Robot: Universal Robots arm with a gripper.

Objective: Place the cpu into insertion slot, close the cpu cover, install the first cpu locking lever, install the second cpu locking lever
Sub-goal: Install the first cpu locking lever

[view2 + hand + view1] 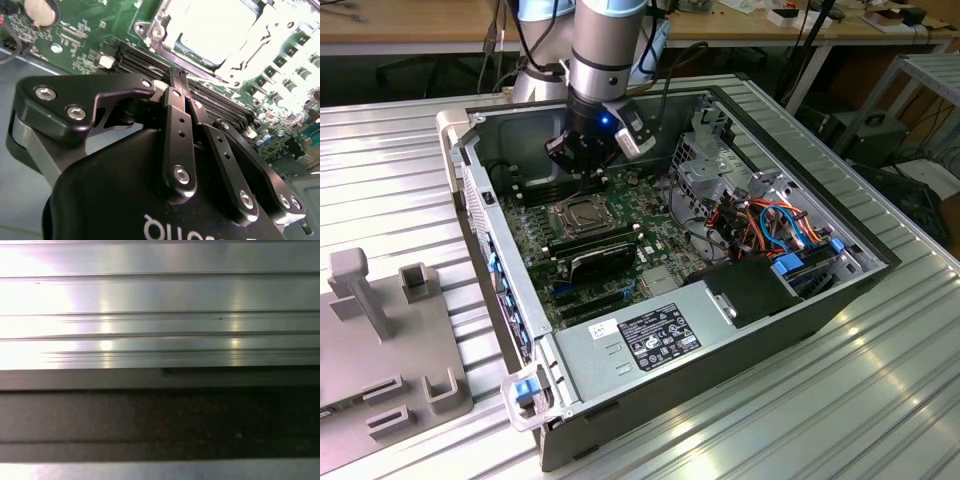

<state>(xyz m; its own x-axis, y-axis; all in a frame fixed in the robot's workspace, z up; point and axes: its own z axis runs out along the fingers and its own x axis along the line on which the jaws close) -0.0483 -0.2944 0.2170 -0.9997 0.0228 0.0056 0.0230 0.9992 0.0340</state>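
In the exterior view, a grey fixture block [380, 340] with upright pegs is seen nearest the camera, at about 8 o'clock, resting on the ribbed aluminium surface [880, 400]. Just beyond it the open computer case [720, 350] lies on its side, with the labelled power supply [650, 335] along its near edge and a bundle of orange and blue cables [775, 225] at 3 o'clock.

The green circuit board [535, 235] is exposed inside the case. A black card [603, 258] is seated near its middle. Just behind the card, toward 11 o'clock, the insertion slot [582, 213] is located. In the second wrist view the cpu [212, 30] is seen lying flat in the insertion slot, its pale metal top strongly lit. The cpu cover [165, 22] is seen lowered around the chip as a silvery frame; whether the locking levers are latched cannot be told.

The tool [588, 168] is held above the board just behind the insertion slot, at 12 o'clock. In the second wrist view its fingers [179, 100] are pressed together at the tips, with nothing between them, above the long memory slots [150, 62] beside the socket.

Farthest back, wooden benches [420, 25] are visible
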